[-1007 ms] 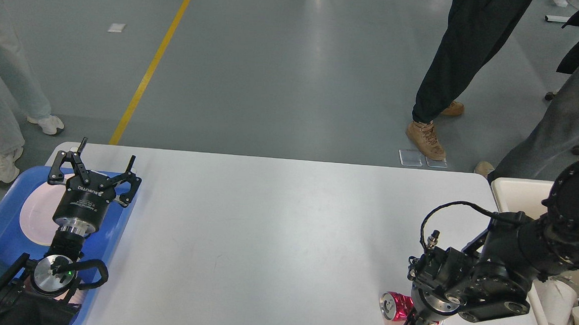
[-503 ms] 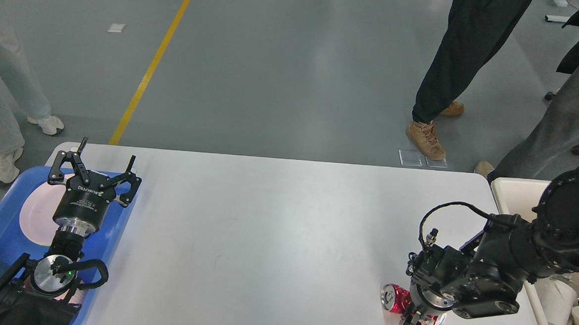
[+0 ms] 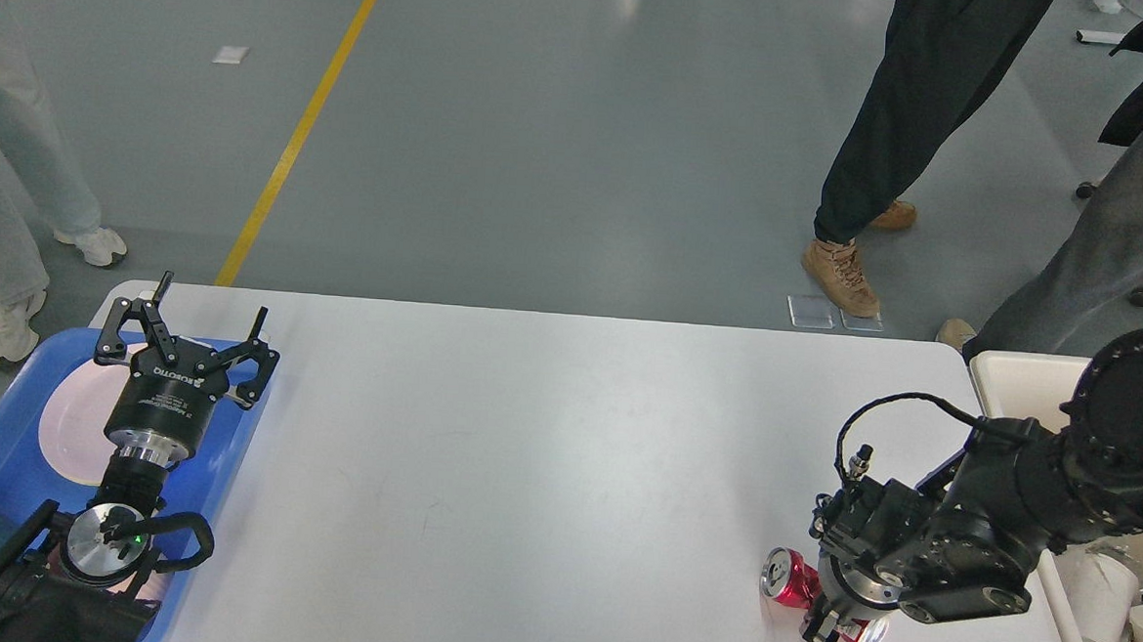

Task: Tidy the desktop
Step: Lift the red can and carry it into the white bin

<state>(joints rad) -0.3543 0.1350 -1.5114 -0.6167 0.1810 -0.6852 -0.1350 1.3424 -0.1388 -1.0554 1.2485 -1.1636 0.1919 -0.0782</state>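
The desk (image 3: pixel 544 476) spans the view. A red drink can (image 3: pixel 792 592) lies on its side near the desk's front right corner, close to the cream bin (image 3: pixel 1018 379) beyond the right edge. The right gripper (image 3: pixel 834 633) points down over the can with its fingers on either side of the can body, apparently closed on it; contact is partly hidden by the wrist. The left gripper (image 3: pixel 190 325) is spread wide, empty, above the blue tray (image 3: pixel 7 448) and white plate (image 3: pixel 72 422) at the desk's left edge.

Procedure: confirm a firm clamp across the can's mid-body before lifting. Lift vertically, since a round can may roll or slip. Carry it over the bin wall before releasing.
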